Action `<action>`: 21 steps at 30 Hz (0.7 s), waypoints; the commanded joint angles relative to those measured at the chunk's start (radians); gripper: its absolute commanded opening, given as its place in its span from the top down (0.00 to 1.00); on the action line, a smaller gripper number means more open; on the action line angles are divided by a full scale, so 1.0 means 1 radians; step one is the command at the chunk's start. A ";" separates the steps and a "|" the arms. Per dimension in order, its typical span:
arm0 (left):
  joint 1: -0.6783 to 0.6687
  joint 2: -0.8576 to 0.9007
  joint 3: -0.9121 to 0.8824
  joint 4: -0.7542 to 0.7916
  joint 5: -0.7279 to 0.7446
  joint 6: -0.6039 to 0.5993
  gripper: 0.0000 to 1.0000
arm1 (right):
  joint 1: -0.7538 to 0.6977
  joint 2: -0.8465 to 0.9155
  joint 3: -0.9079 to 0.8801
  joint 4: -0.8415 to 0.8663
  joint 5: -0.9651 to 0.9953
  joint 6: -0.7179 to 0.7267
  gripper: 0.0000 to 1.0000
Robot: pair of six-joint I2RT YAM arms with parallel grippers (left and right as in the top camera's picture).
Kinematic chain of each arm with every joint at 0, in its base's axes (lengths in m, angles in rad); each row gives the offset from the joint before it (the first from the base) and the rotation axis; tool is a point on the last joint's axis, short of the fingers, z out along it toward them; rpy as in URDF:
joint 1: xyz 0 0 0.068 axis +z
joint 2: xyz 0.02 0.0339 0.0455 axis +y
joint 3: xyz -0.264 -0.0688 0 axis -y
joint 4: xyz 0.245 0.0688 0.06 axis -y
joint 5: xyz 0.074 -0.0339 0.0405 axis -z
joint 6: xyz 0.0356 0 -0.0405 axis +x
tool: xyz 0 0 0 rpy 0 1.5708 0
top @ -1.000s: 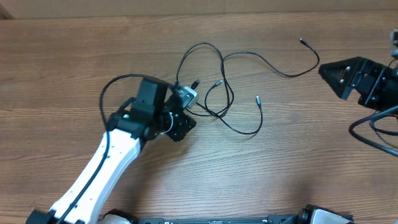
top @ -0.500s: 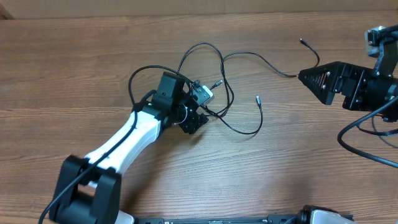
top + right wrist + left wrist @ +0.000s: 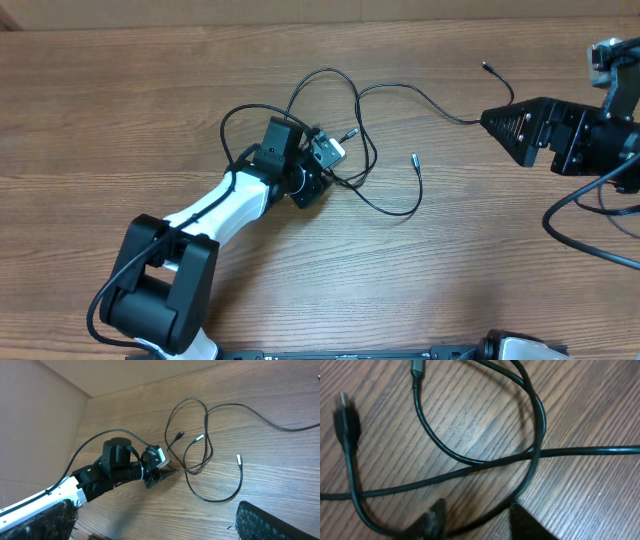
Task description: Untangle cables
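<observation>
Left gripper (image 3: 477, 520) tips blurred, edge-cropped.

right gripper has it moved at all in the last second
Yes. The right gripper has come leftward in the overhead view. Its tip now sits below the cable plug at top right, whereas before it was well to the right of that plug.

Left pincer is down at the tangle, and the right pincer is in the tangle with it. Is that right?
Not quite. The left pincer is at the cables, but the right pincer is not in the tangle. The overhead view shows it off toward the table's right edge, apart from the knot, with its tip near the far run of one long cord.
</observation>
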 commanded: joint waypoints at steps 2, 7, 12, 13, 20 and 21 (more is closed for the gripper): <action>-0.007 0.018 -0.001 0.014 -0.003 0.015 0.52 | 0.003 -0.012 -0.004 0.008 0.006 -0.013 0.00; -0.007 0.018 -0.001 0.028 -0.002 0.015 0.64 | 0.003 -0.012 -0.004 0.010 0.005 -0.016 0.00; -0.008 0.018 -0.001 0.029 0.006 0.015 0.71 | 0.003 -0.012 -0.004 0.010 0.005 -0.016 0.00; -0.008 0.019 -0.001 0.029 0.006 0.015 0.69 | 0.003 -0.012 -0.004 0.010 0.005 -0.016 0.00; -0.008 0.029 -0.001 0.045 0.005 0.008 0.96 | 0.003 -0.012 -0.004 0.010 0.003 -0.020 0.00; -0.008 0.026 0.002 0.053 0.004 -0.011 0.96 | 0.003 -0.012 -0.004 0.010 0.005 -0.020 0.00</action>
